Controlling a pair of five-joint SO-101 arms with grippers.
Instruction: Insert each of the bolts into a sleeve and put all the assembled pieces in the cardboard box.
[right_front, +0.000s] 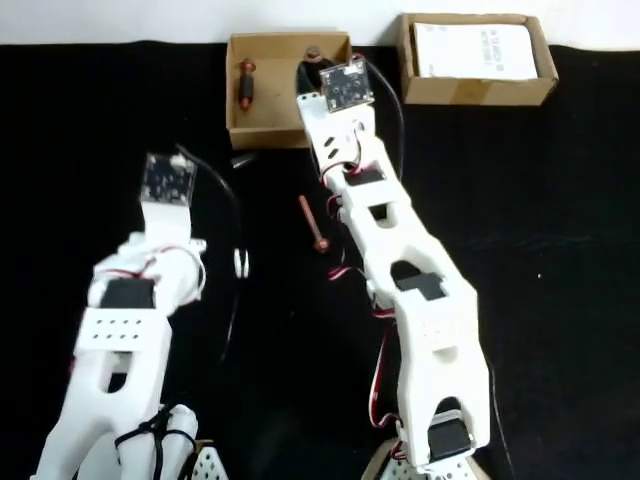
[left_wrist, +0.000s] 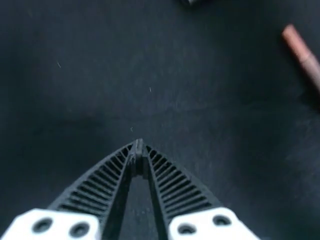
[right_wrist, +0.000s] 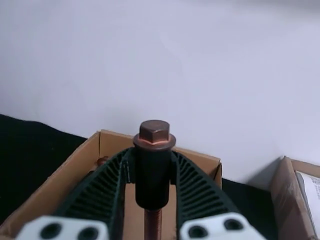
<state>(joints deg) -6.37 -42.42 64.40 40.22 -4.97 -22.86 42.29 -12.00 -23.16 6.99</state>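
My right gripper (right_wrist: 151, 167) is shut on an assembled piece (right_wrist: 152, 165), a copper bolt through a black sleeve, held upright over the open cardboard box (right_wrist: 75, 170). From above, that gripper (right_front: 312, 68) hangs over the box (right_front: 270, 130), where another assembled piece (right_front: 245, 85) lies at its left side. A loose copper bolt (right_front: 311, 222) lies on the black table between the arms, also seen as the bolt (left_wrist: 304, 56) in the left wrist view. My left gripper (left_wrist: 138, 150) is shut and empty above bare table.
A second cardboard box (right_front: 470, 88) holding white paper (right_front: 473, 50) stands at the back right. A small dark object (right_front: 244, 160) lies just in front of the first box. Cables run along the table beside both arms.
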